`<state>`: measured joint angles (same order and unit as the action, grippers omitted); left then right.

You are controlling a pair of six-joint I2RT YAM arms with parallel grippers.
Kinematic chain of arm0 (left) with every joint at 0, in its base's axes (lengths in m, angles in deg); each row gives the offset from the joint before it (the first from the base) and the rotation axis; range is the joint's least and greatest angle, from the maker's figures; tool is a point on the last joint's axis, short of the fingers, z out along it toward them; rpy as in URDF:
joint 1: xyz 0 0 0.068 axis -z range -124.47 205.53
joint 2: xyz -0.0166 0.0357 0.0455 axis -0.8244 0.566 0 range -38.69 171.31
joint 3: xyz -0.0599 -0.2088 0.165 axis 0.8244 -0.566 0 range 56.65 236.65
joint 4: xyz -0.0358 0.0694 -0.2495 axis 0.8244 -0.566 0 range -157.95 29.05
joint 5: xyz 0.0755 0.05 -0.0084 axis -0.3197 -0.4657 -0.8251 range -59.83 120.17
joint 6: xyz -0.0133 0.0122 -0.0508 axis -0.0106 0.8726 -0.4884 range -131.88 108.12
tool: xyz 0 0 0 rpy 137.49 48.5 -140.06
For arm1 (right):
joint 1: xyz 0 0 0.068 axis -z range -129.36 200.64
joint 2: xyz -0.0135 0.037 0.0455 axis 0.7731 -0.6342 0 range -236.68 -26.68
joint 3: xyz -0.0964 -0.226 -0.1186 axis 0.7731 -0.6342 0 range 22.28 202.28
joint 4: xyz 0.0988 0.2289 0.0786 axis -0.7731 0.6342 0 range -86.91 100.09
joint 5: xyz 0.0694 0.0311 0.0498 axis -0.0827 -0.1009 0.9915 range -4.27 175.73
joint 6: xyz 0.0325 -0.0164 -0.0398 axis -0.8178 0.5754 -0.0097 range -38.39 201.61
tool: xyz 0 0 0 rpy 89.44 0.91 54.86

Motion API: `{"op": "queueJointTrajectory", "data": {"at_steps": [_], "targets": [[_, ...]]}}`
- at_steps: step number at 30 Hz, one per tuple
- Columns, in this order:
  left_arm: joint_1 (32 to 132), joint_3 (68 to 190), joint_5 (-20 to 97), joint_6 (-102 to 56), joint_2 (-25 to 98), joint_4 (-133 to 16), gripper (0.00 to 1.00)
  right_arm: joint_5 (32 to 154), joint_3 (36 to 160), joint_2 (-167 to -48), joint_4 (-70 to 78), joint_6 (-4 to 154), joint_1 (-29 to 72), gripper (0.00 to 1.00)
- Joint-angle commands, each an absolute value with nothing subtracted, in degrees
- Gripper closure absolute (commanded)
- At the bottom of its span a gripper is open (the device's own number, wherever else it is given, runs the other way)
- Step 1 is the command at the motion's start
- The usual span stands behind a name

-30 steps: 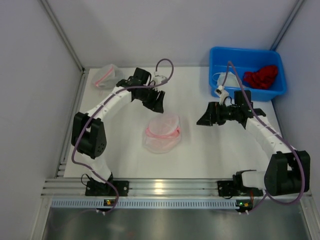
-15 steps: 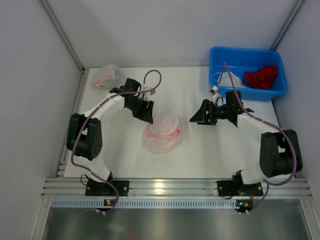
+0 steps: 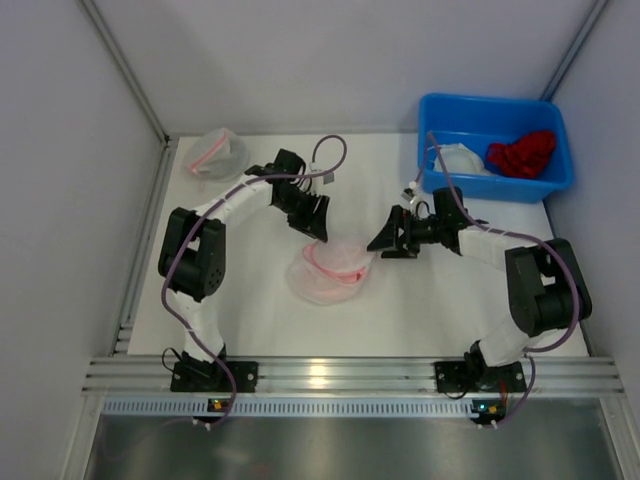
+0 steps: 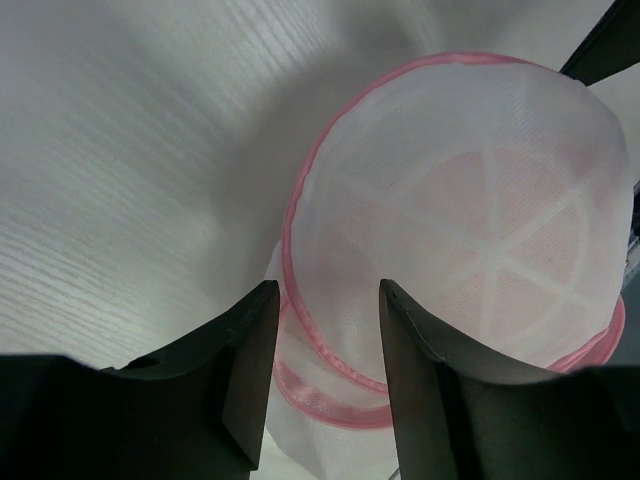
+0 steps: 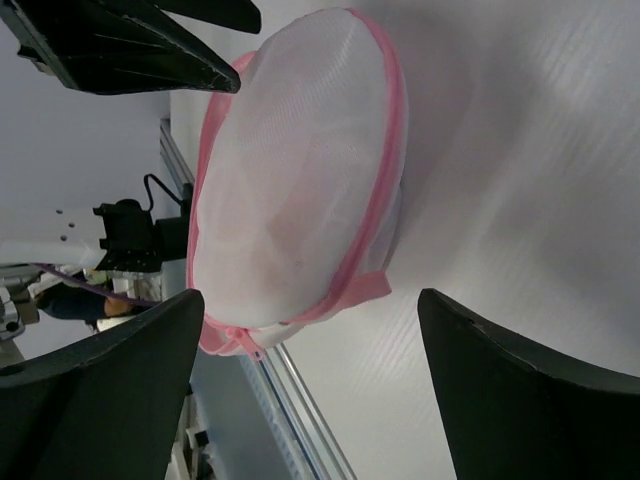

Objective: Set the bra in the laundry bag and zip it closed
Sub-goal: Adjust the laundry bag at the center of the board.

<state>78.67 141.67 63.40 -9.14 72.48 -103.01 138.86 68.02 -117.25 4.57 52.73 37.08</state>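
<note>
Laundry bag (image 3: 330,272) between left fingers (image 4: 245,380) and right fingers (image 5: 110,390), mid-table (image 3: 250,320).

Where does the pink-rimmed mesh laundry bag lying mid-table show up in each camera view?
Top external: the laundry bag lies at the middle of the table.
Left wrist: it fills the right half, just beyond the left gripper.
Right wrist: it sits upper left of centre.
Shared landmark: its pink zipper rim, visible in all three views.
</note>
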Motion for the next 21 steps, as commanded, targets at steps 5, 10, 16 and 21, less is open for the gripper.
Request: {"op": "queueJointTrajectory", "data": {"at_steps": [5,10,16,21], "targets": [[78.8,144.4,65.8,-7.0,71.5,-102.6,0.50,141.6,69.6,-121.9,-1.4,49.6,32.5,0.24],[78.6,141.2,63.9,-6.3,65.2,-99.9,0.51,144.1,69.6,-122.0,-3.9,47.3,31.1,0.50],[77.3,132.4,64.0,1.9,46.3,-94.0,0.49,148.6,64.7,-117.6,-23.2,34.4,30.9,0.92],[77.5,125.8,68.4,14.2,32.0,-94.1,0.47,145.2,64.3,-111.6,-25.2,35.9,28.9,1.00]]}}
